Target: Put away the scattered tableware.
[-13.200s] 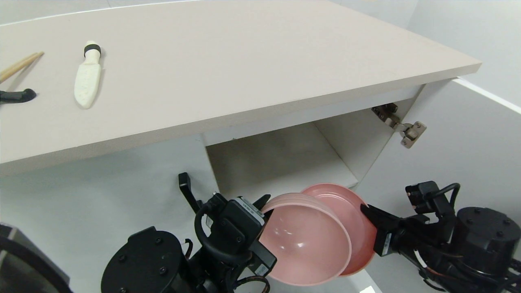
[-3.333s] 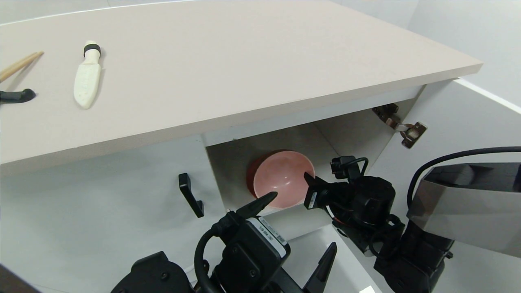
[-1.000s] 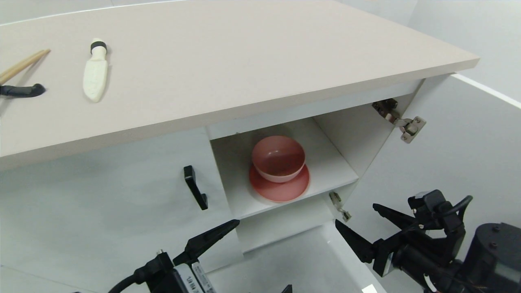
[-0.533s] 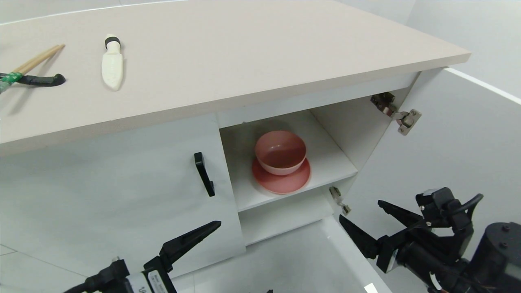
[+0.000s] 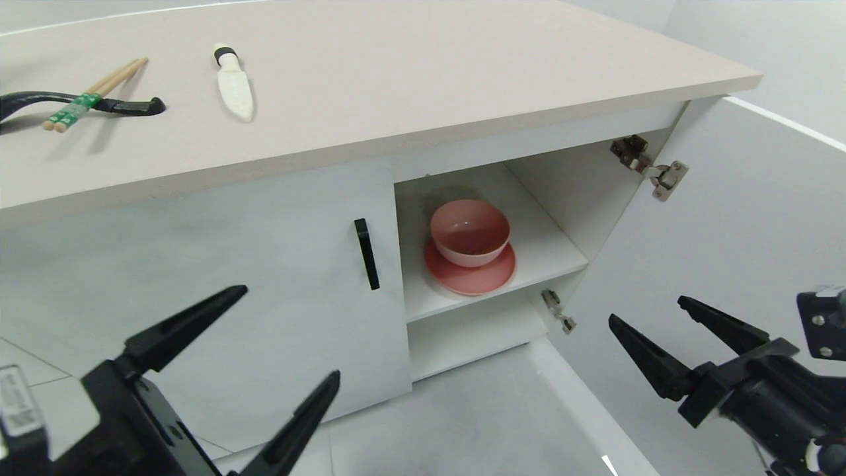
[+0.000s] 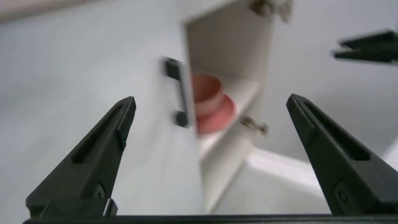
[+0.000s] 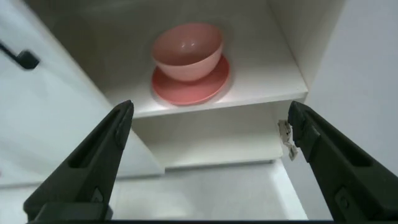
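Observation:
A pink bowl (image 5: 470, 230) sits upright on a pink plate (image 5: 470, 276) on the upper shelf (image 5: 548, 254) of the open cabinet. Both grippers hang in front of the cabinet, well short of the shelf. My left gripper (image 5: 287, 332) is open and empty before the closed left door. My right gripper (image 5: 646, 309) is open and empty near the open door. The left wrist view shows the bowl (image 6: 208, 87) and plate (image 6: 219, 117) beyond the left gripper (image 6: 210, 106). The right wrist view has the bowl (image 7: 188, 48) and plate (image 7: 194, 88) beyond the right gripper (image 7: 210, 107).
On the countertop (image 5: 423, 73) lie chopsticks (image 5: 96, 92), a black-handled utensil (image 5: 125, 106) and a white knife-shaped piece (image 5: 234, 84). The right cabinet door (image 5: 747, 218) stands swung open. The left door has a black handle (image 5: 367, 253). A lower shelf (image 5: 469, 334) sits beneath the dishes.
The bowl and plate, held in the grippers earlier, now rest on the shelf. Both grippers have drawn back from the cabinet, open. The head camera has shifted, moving the whole picture.

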`<state>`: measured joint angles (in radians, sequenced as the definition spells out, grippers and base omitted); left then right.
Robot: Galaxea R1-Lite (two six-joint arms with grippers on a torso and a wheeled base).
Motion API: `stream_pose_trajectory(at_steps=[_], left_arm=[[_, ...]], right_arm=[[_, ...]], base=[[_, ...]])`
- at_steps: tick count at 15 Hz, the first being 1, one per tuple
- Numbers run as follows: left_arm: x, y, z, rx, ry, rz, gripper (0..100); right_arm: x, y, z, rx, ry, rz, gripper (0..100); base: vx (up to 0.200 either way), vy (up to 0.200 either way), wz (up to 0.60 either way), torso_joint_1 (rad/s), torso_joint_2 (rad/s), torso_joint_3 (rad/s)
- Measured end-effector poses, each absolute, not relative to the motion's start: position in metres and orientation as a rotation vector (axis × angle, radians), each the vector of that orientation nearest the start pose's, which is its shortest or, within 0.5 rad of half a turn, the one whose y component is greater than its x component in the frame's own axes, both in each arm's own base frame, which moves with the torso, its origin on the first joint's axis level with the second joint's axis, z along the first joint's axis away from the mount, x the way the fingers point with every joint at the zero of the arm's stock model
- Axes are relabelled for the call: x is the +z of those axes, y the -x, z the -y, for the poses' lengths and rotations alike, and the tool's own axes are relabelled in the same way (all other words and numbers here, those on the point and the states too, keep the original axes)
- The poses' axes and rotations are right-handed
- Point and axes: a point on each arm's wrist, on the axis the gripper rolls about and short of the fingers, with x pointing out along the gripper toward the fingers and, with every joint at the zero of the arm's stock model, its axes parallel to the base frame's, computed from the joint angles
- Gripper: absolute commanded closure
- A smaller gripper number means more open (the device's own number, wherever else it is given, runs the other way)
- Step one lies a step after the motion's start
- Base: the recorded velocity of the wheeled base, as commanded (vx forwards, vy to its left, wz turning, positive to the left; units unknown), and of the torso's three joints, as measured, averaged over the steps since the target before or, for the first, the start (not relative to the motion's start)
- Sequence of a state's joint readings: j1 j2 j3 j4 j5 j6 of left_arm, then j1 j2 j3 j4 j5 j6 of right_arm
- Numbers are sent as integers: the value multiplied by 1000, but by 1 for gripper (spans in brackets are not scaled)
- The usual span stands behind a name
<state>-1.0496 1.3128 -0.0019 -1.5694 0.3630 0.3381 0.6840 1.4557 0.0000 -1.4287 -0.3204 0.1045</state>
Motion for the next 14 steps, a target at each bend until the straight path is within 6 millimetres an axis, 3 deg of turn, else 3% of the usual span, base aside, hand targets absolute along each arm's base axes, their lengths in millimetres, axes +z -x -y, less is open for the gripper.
stream_pose_trajectory(at_steps=[4,8,11,14], left_arm=[[184,-68,72,-575,-172,444,0],[183,-41,28,-538,-265,542,0],[182,-19,12,-452,-225,601,0],[173,2,2,-359,-161,618,0]], right_arm=[[140,-97,-67,341,-7,-52,0],[137,-54,-26,255,68,-58,0],[136,-29,-5,89,61,5,0],[142,-10,5,-118,56,131,0]], base=[[0,0,0,0,0,0],[0,0,0,0,0,0],[0,0,0,0,0,0],[0,0,0,0,0,0]])
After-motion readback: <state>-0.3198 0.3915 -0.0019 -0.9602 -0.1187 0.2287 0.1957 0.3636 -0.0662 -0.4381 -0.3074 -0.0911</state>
